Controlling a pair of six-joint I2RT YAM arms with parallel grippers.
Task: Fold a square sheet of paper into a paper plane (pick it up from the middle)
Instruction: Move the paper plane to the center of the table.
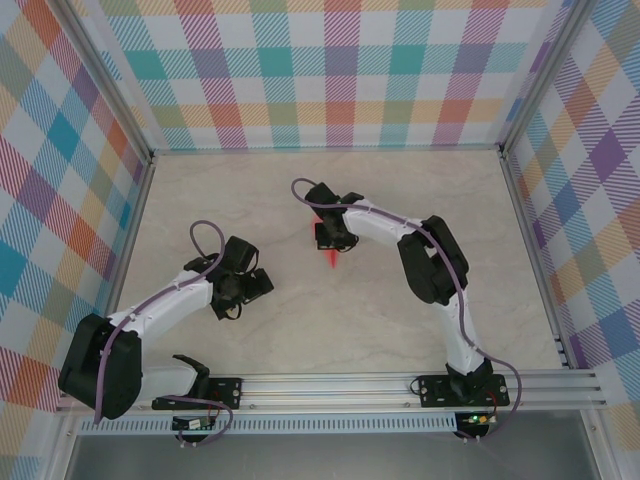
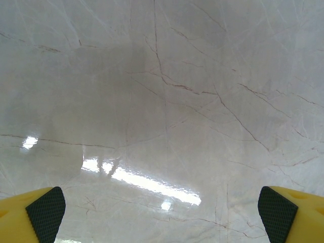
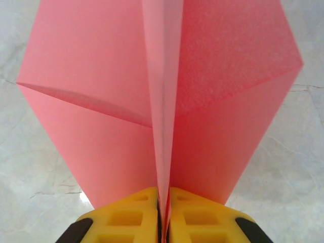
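paper plane (image 3: pixel 101 101) mid-bench (image 1: pixel 250 190), long axis roughly 12–6 in top view | left fingers (image 2: pixel 43 210) spread wide, empty, plane at their 2 o'clock, well apart | right fingers (image 3: pixel 136 215) pinched on centre crease, wings fanning toward 12 | right arm nearer

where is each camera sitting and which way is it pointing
top external: above and behind the bases, looking down on the table; the left arm and right arm both show.
left wrist: on the left arm, facing down at the table; the left gripper shows its fingertips wide apart at the bottom corners.
right wrist: on the right arm, looking along the right gripper, shut on the paper plane.
shared: top external and right wrist both show the paper plane in the right gripper.
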